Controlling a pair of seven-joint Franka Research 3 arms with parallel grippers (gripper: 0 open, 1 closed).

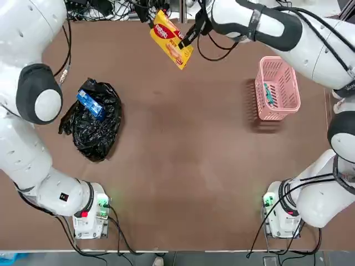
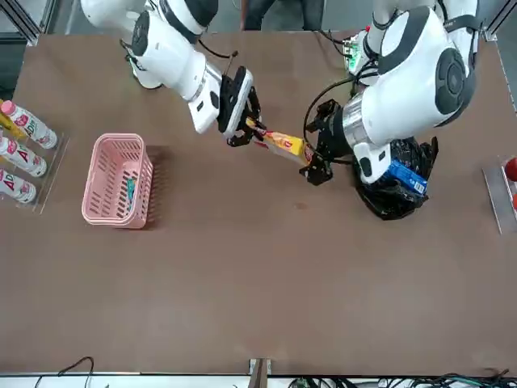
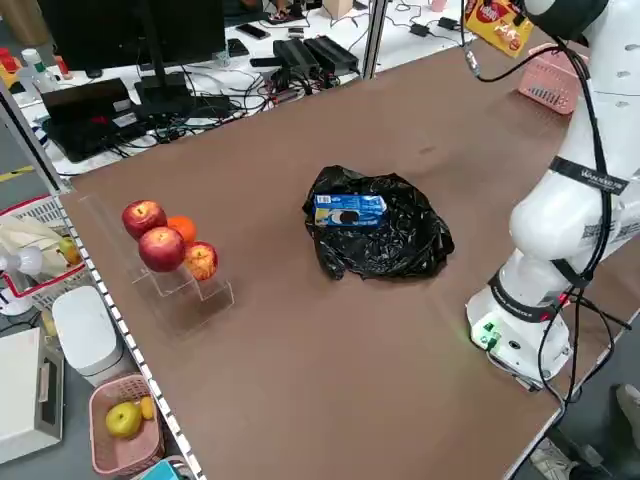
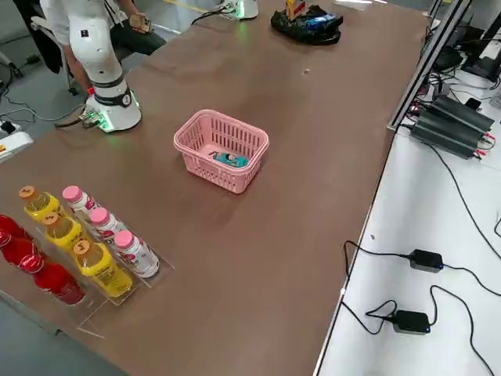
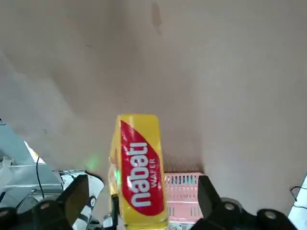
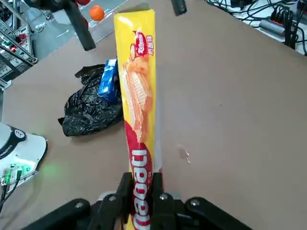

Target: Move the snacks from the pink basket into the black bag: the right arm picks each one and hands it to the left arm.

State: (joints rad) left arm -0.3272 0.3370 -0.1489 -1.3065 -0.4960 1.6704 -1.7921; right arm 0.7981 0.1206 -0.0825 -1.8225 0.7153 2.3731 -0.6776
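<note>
Our right pincer (image 2: 249, 121) is clamped tight on one end of the long yellow packet (image 1: 171, 39), holding it in the air above the far middle of the bench (image 1: 188, 155). The packet's free end reaches between the fingers of our left pincer (image 2: 317, 153), which stands wide; we cannot tell whether those fingers touch it.

Outward from there, the black bag (image 1: 94, 119) lies crumpled on the bench on our left side, near the left arm, with the blue packet (image 1: 90, 104) resting on top of it. The pink basket (image 1: 275, 88) sits upright on our right side, well apart from the bag, and the teal packet (image 4: 229, 159) lies inside it on the bottom.

At the bench edges we see bottles (image 4: 86, 243) in a clear tray by the basket's side and round fruits (image 3: 165, 240) on a clear stand by the bag's side.
</note>
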